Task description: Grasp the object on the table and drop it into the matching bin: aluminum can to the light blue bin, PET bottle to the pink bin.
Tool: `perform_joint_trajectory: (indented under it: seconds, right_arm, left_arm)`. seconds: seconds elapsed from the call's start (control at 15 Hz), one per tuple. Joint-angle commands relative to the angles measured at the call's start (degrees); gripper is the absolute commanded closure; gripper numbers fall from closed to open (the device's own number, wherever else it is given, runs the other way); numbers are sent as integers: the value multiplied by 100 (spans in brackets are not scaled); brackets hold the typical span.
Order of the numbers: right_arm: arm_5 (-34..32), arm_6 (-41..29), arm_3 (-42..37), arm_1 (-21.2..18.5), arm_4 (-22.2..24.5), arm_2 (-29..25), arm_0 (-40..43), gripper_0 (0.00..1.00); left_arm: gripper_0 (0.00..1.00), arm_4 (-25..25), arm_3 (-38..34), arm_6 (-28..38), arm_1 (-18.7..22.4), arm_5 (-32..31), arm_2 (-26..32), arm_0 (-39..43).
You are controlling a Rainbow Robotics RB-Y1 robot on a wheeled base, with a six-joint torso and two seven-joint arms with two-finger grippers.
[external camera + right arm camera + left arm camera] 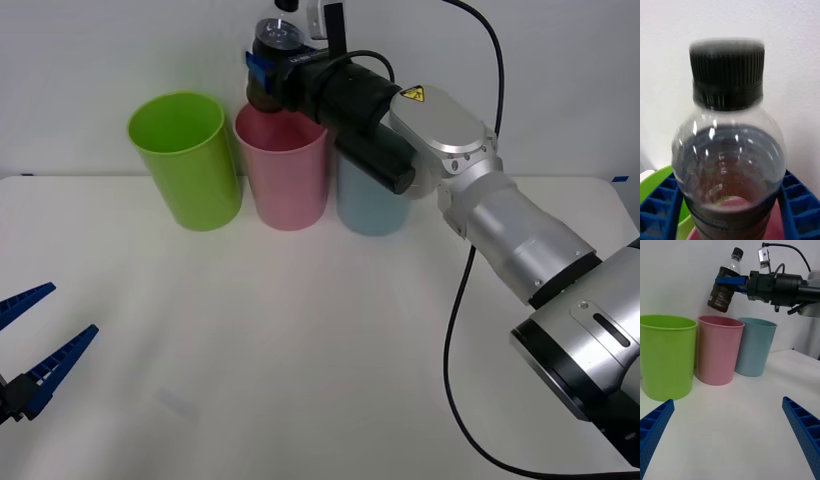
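White table [300, 350]; right end effector [730, 280] clamps PET bottle [724, 285] above pink bin [718, 348]; left end effector [35, 350] apart.

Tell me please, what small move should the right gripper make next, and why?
Probably open the right gripper and let the bottle drop. The gripper holds it tilted in the air above the pink bin, and its lower end looks roughly over the bin's mouth. A small shift toward the bin's middle first may be safer. The left gripper waits open over the table.
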Motion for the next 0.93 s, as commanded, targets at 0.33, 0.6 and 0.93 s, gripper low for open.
perform_joint_trajectory:
  seconds: [0.33,0.6,0.93]
  right_arm:
    - [-204,4,-63,-157,-167,1,90,0]
    - [-257,-13,-863,-474,-175,1,626,0]
    - [-301,-75,-2190,-1089,-254,115,1532,0]
  left_arm:
    - [0,0,0,0,0,0,0,0]
    - [0,0,0,0,0,0,0,0]
    - [0,0,0,0,0,0,0,0]
